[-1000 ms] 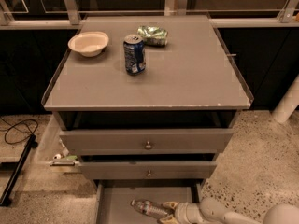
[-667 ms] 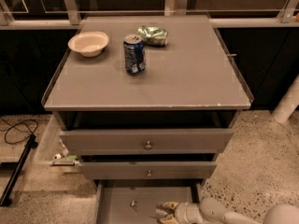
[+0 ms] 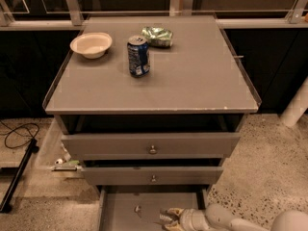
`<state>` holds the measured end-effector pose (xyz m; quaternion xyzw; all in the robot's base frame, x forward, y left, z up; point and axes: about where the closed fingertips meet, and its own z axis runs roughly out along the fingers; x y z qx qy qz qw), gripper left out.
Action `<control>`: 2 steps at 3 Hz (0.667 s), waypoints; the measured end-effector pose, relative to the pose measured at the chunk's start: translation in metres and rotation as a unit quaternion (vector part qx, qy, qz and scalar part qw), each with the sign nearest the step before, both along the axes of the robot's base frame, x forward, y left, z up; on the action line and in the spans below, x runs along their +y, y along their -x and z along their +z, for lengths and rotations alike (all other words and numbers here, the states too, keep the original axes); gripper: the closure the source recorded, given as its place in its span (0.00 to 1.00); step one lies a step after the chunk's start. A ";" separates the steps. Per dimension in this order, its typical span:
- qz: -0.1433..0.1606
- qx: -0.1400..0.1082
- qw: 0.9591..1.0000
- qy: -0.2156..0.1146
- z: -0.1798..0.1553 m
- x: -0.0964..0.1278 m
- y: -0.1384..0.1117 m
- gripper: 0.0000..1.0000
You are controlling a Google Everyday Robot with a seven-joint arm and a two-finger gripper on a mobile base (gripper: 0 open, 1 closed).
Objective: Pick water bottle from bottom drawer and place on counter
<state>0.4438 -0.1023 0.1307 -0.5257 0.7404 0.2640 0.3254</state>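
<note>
The bottom drawer (image 3: 120, 215) is pulled open at the lower edge of the camera view, showing its flat grey floor. My gripper (image 3: 168, 218) reaches into it from the right, low over the floor at the drawer's right half. I cannot make out the water bottle as a whole. A small pale thing (image 3: 138, 208) lies on the drawer floor just left of the gripper, and I cannot tell if it is part of the bottle. The counter (image 3: 202, 81) is the grey top of the cabinet.
On the counter stand a blue soda can (image 3: 138, 57), a white bowl (image 3: 91, 44) at the back left and a crumpled green bag (image 3: 157, 36) behind the can. The two upper drawers (image 3: 153, 149) are slightly ajar. A black cable (image 3: 19, 134) lies on the floor at left.
My gripper has stayed where it was inside the bottom drawer. The small pale thing on the drawer floor has stayed in place. Nothing on the counter has moved.
</note>
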 end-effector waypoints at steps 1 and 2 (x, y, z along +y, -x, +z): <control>0.016 -0.009 1.000 -0.001 0.018 0.001 0.011 1.00; 0.035 -0.034 0.999 -0.007 0.058 -0.005 0.026 1.00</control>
